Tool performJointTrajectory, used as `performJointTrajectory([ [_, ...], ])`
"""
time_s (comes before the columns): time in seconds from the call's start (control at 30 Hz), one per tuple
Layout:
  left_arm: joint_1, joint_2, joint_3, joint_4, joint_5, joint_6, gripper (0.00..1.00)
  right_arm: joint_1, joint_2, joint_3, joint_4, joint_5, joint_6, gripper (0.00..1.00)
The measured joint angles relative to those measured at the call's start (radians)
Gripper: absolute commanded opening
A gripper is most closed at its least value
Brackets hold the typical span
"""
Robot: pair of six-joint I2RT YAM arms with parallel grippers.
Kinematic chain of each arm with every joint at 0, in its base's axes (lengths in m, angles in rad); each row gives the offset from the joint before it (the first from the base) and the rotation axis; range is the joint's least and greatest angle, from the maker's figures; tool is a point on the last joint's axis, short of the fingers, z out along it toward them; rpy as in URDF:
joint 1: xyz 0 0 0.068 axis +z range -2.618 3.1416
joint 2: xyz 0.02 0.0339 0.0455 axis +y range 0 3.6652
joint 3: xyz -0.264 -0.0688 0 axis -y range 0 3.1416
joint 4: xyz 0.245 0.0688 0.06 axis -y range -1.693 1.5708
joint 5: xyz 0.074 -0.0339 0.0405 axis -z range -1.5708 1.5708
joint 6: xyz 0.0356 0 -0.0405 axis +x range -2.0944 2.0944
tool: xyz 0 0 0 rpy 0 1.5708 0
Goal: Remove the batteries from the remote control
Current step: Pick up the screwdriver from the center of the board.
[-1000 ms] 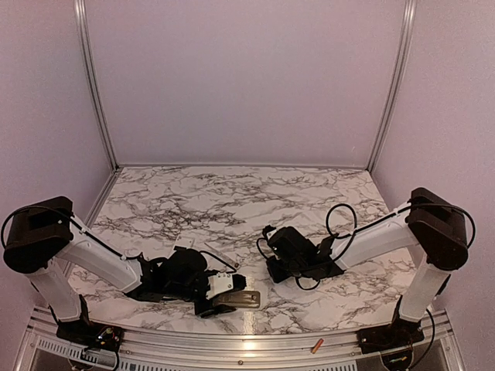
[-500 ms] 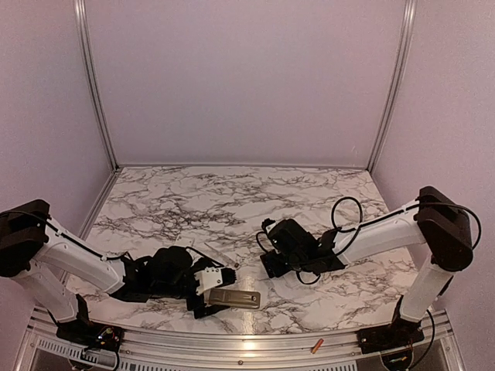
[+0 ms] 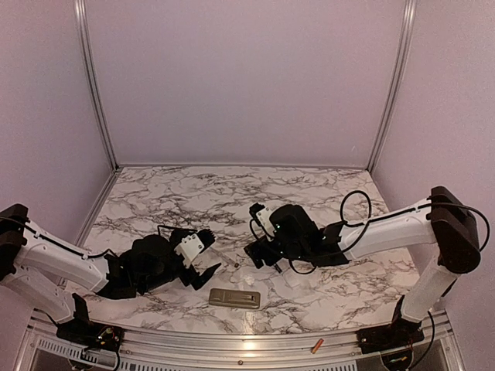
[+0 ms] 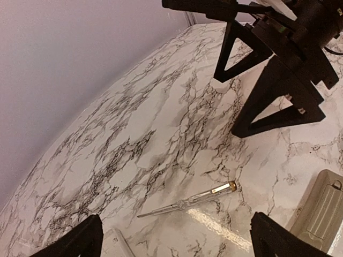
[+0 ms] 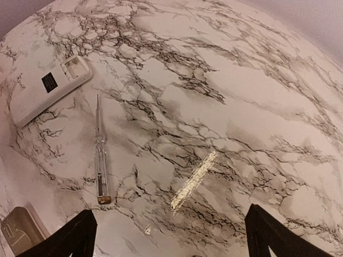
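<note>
1. Left gripper (image 4: 177, 238) hovers low over the table (image 3: 232, 193), jaws wide and empty; the right gripper (image 5: 171, 233) is also spread wide, holding nothing.
2. Just beneath the left gripper lies the white remote control (image 5: 48, 88), past the screwdriver (image 5: 100, 160) from the right one, so the left arm is nearer. Its open-bay end sits nearest the screwdriver's tip.
3. No cell shows in that bay. One orange battery (image 3: 316, 345) lies well apart on the metal rail (image 3: 193, 340) by the right arm's base.

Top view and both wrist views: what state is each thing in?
Left gripper: open, empty.
Right gripper: open, empty.
Remote: face down, compartment uncovered.
Grey cover: off, lying flat.
Screwdriver: lying flat, not held.
Battery: loose, lying on the front rail.
</note>
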Motion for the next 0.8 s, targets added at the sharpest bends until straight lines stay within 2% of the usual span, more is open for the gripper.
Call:
performJointTrajectory([
  [0.4, 0.076, -0.047, 0.002, 0.003, -0.1, -0.127, 0.99, 0.0, 0.2, 0.139, 0.037, -0.22, -0.088, 0.77],
  [0.8, 0.113, -0.108, -0.011, 0.012, -0.133, -0.166, 0.99, 0.0, 0.329, 0.232, 0.009, -0.279, -0.109, 0.59],
])
